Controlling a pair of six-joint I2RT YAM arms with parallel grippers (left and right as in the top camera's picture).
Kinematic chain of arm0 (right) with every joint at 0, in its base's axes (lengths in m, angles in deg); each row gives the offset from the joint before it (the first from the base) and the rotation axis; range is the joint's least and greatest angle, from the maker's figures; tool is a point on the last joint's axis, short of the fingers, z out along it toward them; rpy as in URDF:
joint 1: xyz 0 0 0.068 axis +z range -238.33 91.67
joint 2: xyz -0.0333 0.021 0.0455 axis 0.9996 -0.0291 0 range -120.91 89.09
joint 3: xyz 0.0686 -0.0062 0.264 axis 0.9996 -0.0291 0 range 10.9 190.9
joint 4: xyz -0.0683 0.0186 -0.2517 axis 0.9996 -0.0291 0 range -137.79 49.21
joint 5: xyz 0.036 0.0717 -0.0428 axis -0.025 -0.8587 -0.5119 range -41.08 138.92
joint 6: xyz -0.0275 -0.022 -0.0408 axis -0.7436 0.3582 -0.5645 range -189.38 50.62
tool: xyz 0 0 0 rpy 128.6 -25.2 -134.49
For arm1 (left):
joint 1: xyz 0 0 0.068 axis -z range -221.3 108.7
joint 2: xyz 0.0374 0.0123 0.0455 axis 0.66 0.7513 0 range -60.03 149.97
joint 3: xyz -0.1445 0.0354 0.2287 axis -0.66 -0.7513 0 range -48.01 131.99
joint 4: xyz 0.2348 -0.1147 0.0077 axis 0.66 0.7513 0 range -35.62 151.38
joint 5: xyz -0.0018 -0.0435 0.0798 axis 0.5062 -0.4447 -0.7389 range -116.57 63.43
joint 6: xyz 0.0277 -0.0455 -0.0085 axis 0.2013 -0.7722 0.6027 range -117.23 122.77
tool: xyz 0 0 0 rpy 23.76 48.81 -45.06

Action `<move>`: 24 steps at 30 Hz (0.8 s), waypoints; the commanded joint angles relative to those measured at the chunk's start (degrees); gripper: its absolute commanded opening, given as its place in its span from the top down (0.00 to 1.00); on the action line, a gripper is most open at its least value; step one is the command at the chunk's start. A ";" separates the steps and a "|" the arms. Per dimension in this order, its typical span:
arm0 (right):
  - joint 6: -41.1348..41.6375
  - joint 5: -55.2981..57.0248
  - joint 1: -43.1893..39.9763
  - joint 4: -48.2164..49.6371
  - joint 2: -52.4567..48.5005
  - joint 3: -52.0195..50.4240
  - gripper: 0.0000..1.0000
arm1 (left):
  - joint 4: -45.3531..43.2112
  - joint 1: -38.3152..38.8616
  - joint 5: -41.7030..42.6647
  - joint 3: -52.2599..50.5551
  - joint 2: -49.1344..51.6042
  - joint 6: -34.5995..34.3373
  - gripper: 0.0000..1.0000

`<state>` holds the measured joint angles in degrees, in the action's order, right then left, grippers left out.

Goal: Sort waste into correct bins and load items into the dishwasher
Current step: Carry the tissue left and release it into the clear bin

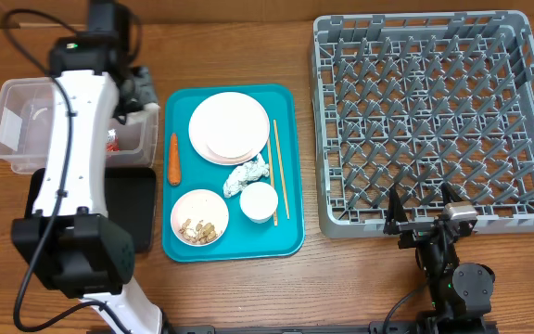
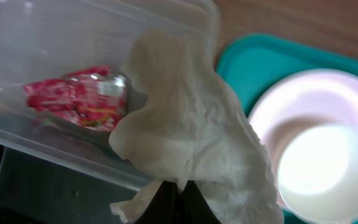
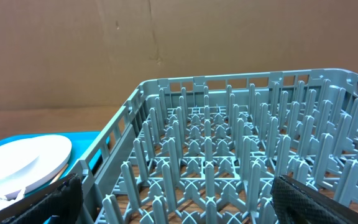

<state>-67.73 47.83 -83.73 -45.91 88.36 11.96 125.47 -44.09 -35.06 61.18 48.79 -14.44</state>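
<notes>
Left claw (image 2: 174, 190) was found clamped on the crumpled white tissue (image 2: 185, 124), which was hung over the edge of the clear tub (image 2: 55, 37), next to the teal tray (image 2: 241, 62). The red snack wrapper (image 2: 76, 99) was noted inside the tub. White plates (image 2: 272, 118) were seen on the tray beyond. Right claw (image 1: 423, 206) was recorded with fingers apart and empty, at the near rim of the grey dish rack (image 1: 434, 111).
</notes>
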 commanded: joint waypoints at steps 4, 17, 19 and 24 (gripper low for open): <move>-0.13 0.15 -0.15 0.33 0.57 -0.61 0.00 | -6.38 -7.89 -1.11 -0.44 -0.15 -2.95 0.96; -0.13 0.15 -0.15 0.33 0.57 -0.61 0.00 | -16.94 -19.43 -2.62 -3.43 3.45 -2.01 0.96; -0.13 0.15 -0.15 0.33 0.57 -0.61 0.00 | -18.64 -20.90 -2.40 -3.43 5.55 -2.03 0.96; -0.13 0.15 -0.15 0.33 0.57 -0.61 0.00 | -18.97 -22.23 -2.64 -3.43 9.62 -1.88 0.96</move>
<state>-67.71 47.81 -83.75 -45.94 88.36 11.96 106.76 -65.84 -36.72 58.10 55.13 -16.56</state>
